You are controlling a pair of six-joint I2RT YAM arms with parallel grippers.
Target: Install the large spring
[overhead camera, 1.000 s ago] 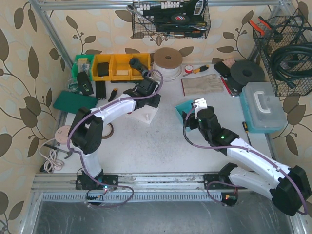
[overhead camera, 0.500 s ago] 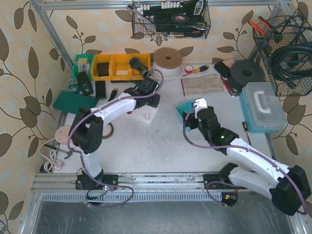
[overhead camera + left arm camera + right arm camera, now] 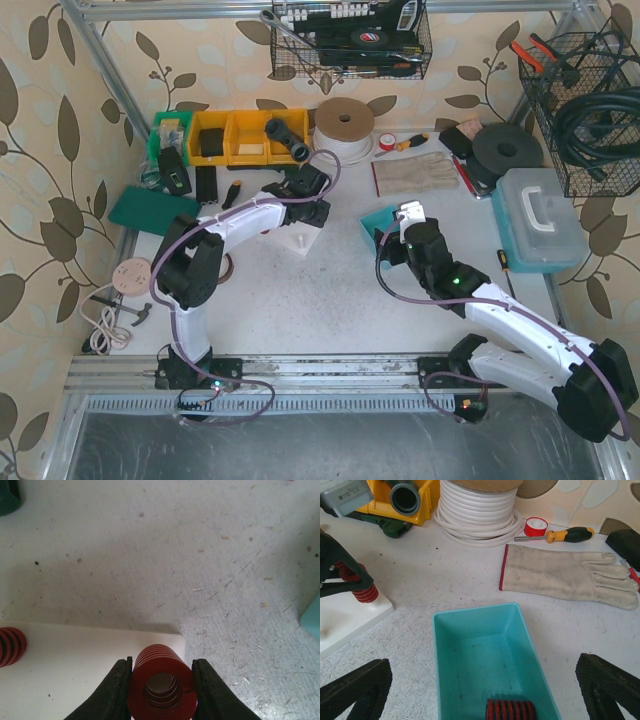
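My left gripper [image 3: 161, 665] is shut on the large red spring [image 3: 159, 653], which stands upright at the corner of the white base plate [image 3: 75, 670]. A second red spring [image 3: 10, 646] stands further left on that plate. In the top view the left gripper [image 3: 303, 213] is over the plate [image 3: 300, 240]. The right wrist view shows that spring [image 3: 364, 593] held on the plate's corner [image 3: 350, 617]. My right gripper [image 3: 482, 680] is wide open and empty, hovering over a teal bin [image 3: 470, 625] in which one more red spring [image 3: 510, 711] lies.
A work glove [image 3: 565, 575], a coil of white cable [image 3: 480, 515], a roll of red tape [image 3: 536, 526] and a screwdriver [image 3: 565, 533] lie at the back. Yellow bins [image 3: 235, 137] stand at back left. A blue case [image 3: 535, 220] is on the right.
The left arm's elbow has swung a little to the right. The left gripper stays on the spring over the plate. The right arm has not moved.
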